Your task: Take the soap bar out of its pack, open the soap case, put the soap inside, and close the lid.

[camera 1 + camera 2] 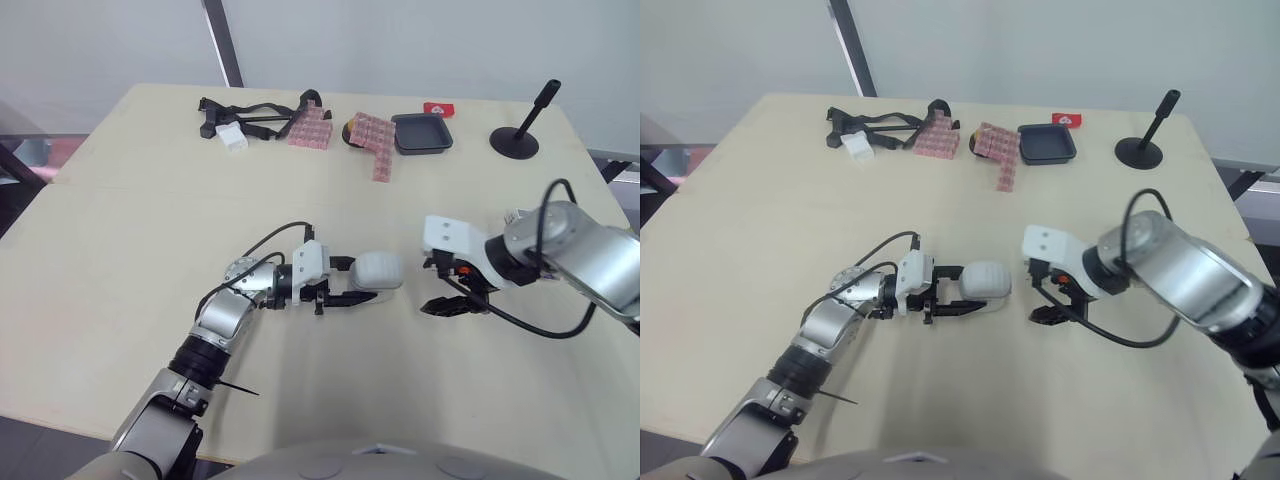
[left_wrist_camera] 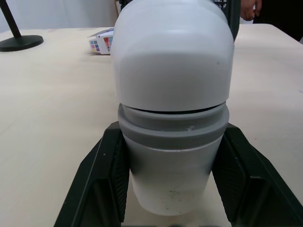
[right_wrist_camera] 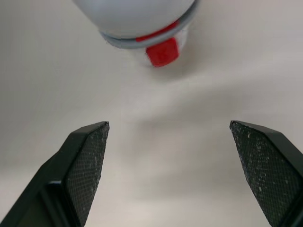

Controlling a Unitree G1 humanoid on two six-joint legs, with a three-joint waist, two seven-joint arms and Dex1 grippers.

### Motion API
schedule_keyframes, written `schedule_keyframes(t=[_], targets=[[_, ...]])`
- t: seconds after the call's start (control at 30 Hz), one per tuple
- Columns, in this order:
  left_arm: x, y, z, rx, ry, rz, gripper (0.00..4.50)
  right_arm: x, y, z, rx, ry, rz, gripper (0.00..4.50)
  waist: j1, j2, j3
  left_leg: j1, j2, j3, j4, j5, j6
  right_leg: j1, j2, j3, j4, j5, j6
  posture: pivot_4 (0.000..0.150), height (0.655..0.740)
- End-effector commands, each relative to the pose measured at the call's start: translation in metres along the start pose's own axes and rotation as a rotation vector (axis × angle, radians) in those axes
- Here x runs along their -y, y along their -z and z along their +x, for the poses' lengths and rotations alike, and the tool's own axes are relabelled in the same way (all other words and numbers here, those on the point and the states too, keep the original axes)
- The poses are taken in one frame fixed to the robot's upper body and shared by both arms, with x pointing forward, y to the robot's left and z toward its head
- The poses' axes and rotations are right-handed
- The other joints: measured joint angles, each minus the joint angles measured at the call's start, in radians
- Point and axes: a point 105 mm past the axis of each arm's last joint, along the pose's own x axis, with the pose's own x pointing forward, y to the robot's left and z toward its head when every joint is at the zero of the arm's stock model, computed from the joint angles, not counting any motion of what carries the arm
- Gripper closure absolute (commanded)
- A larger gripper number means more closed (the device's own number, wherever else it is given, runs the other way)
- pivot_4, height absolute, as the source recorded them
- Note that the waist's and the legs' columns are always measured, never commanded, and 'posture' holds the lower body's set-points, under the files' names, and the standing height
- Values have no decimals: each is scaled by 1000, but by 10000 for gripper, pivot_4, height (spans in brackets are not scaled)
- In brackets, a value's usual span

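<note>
Fingers (image 2: 102, 184) of the left gripper (image 1: 358, 280) are pinched on the case (image 1: 376, 271), one on each side of its grey base. The case is held low at the middle of the tabletop (image 1: 150, 250); whether it touches the surface cannot be told. Its white lid is down, with a thin dark seam seen between lid and base. A red clasp (image 3: 161, 51) is seen on the end turned toward the right gripper (image 1: 438, 288). That gripper is placed just beside the case, apart from it, with its fingers (image 3: 87, 156) spread wide over bare tabletop. A small printed box (image 2: 102, 42) is seen beyond the case. Along the far edge are laid black straps (image 1: 255, 112), pink packs (image 1: 311, 128), a black tray (image 1: 422, 133) and a black stand (image 1: 516, 140).
</note>
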Motion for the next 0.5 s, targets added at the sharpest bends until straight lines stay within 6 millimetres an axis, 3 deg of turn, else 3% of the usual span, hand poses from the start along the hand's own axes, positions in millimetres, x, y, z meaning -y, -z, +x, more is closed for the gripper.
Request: schedule_keyframes(t=[0.03,0.2,0.33,0.5], targets=[[1,-3,-4,5,8,16,25902,10,-7,-15,188,108,-20,1338,0,0,0,0,0,0,0,0,0,0,0,0,0,0,0,1500,7374],[-1,-4,-6,3,16,16,25902,12,15,-17,332,210,-50,1338,-2,0,0,0,1,1,1,0,1,-1,-1,0,0,0,0,1500,7374],[-7,-5,-10,0,-1,0,25902,8,32,-19,395,220,-62,12829,-11,0,0,0,0,2,2,0,3,-1,-2,0,1,0,0,1500,7374],[-10,-6,-13,-3,-7,-6,25902,5,32,-18,551,287,-75,29787,-21,0,0,0,0,3,2,0,4,-2,-3,1,2,0,0,1500,7374]])
